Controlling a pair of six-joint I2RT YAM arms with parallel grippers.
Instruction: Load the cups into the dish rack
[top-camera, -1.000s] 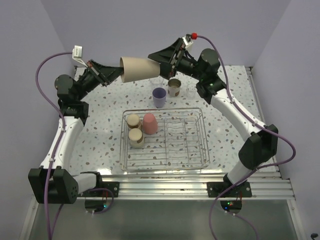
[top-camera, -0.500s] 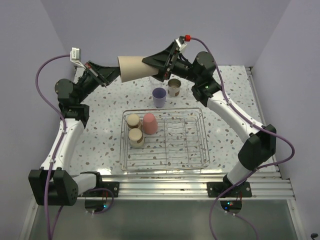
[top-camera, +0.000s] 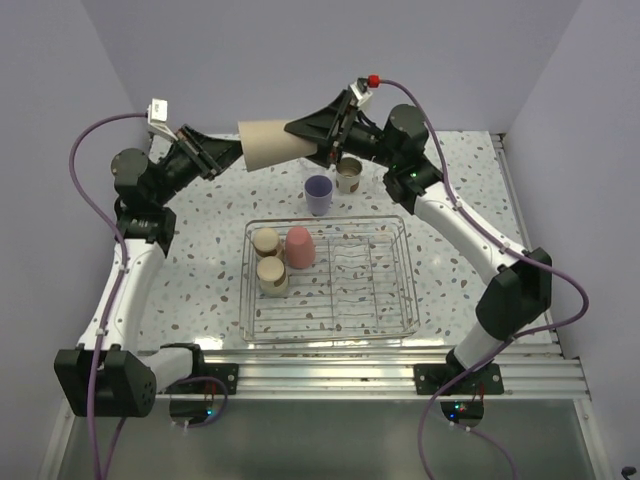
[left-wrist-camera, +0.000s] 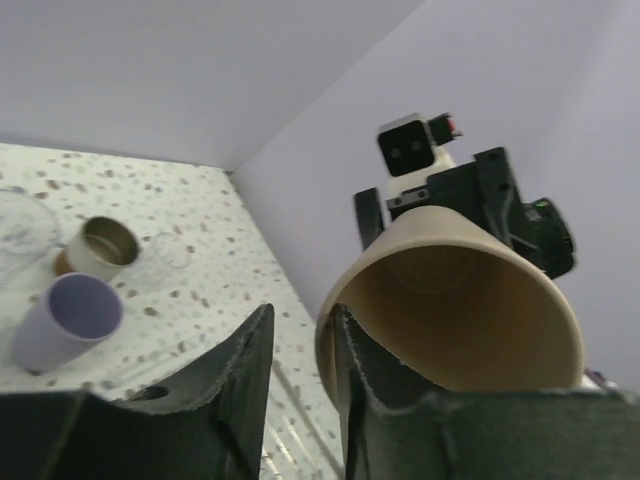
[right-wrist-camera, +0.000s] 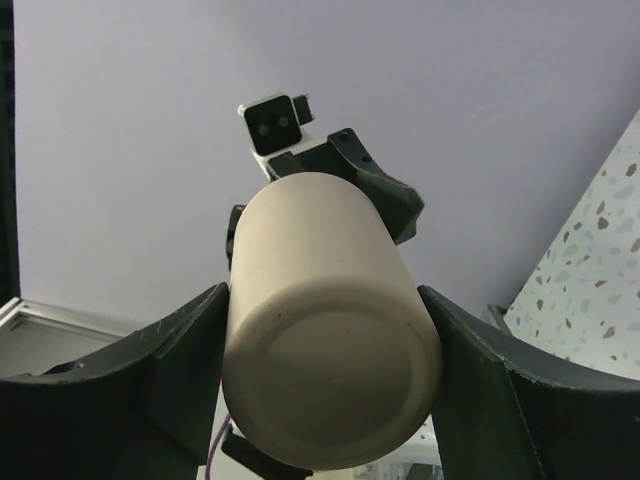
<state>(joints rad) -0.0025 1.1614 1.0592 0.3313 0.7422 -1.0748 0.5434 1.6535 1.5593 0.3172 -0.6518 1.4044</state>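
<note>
The tall tan cup (top-camera: 268, 143) hangs on its side in the air behind the dish rack (top-camera: 411, 285). My right gripper (top-camera: 300, 140) is shut on its closed base (right-wrist-camera: 330, 330), a finger pressed on each side. My left gripper (top-camera: 233, 153) is open at the cup's mouth (left-wrist-camera: 450, 300): one finger sits inside the rim, the other (left-wrist-camera: 235, 370) stands apart from the outer wall. In the rack stand two brown cups (top-camera: 266, 242) (top-camera: 271, 273) and an upside-down pink cup (top-camera: 300, 246). A lavender cup (top-camera: 318, 194) and a brown metallic cup (top-camera: 348, 175) stand on the table behind the rack.
A clear cup (left-wrist-camera: 165, 255) stands beside the metallic cup (left-wrist-camera: 95, 248) and the lavender one (left-wrist-camera: 70, 318); another clear one (left-wrist-camera: 20, 225) shows at the left edge of the left wrist view. Purple walls close the back and sides. The rack's right half holds nothing.
My right gripper moved left onto the tan cup's base and closed on it. My left gripper's jaws have parted from the rim they pinched.
</note>
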